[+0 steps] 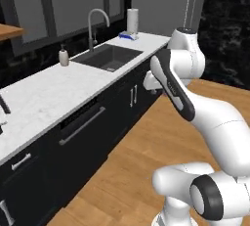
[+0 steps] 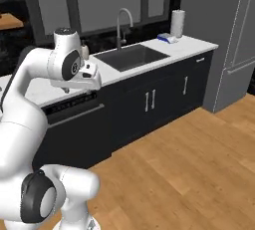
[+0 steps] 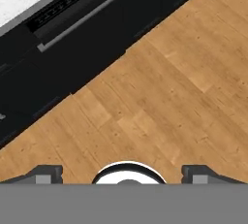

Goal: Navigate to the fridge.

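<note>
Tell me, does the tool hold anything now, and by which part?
Nothing is held. The tool is open, its fingertips wide apart over bare wooden floor.

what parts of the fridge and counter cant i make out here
- Fridge: in the right base view its top and right side are cut off by the picture's edges; in the left base view the arm covers its lower part.
- Small blue thing beside the paper towel roll: too small to identify.
- Counter: its left end is cut off by the picture's edge in the left base view.
- Dishwasher in the hand view: partly cropped at the top.
</note>
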